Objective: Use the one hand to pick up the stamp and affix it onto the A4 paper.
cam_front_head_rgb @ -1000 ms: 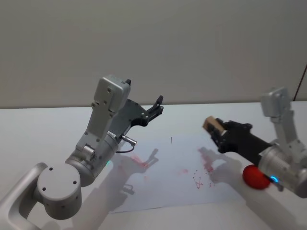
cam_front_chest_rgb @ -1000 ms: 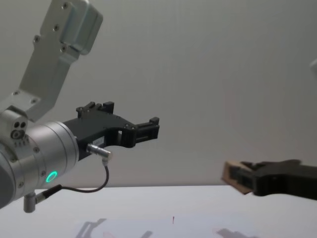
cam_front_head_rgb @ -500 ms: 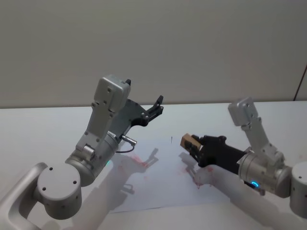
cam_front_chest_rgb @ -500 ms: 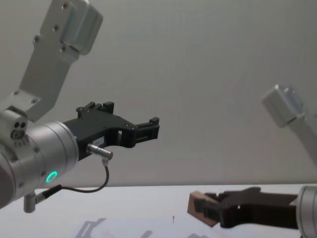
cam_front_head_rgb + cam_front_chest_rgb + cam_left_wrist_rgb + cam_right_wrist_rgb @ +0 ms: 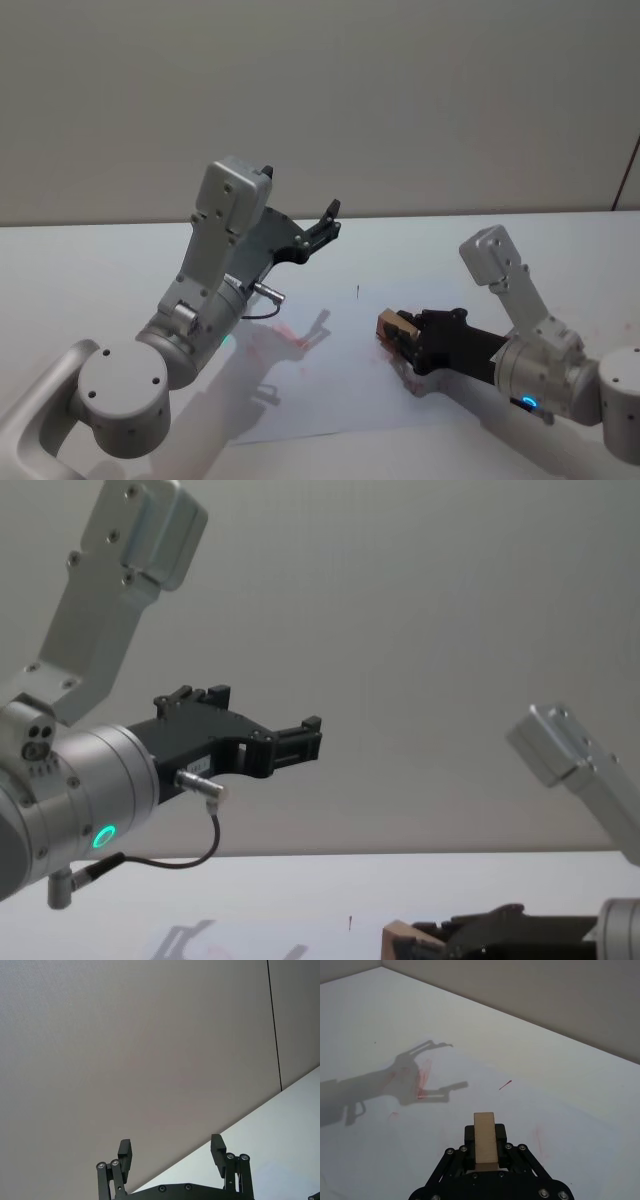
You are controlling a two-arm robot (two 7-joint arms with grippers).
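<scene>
Lowered and drawn leftward, the stamp [image 5: 392,326] sits low over the A4 paper's [image 5: 330,385] right half, clenched in the right gripper's [image 5: 400,333] fingers. Best pressed straight down, flat and firm. Left gripper [image 5: 328,218] idles raised, fingers spread.

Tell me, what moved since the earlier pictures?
The right claw, shut on the stamp, swung toward the robot's left and dropped low over the A4 paper. The left claw stayed raised and open, and the paper did not shift.
</scene>
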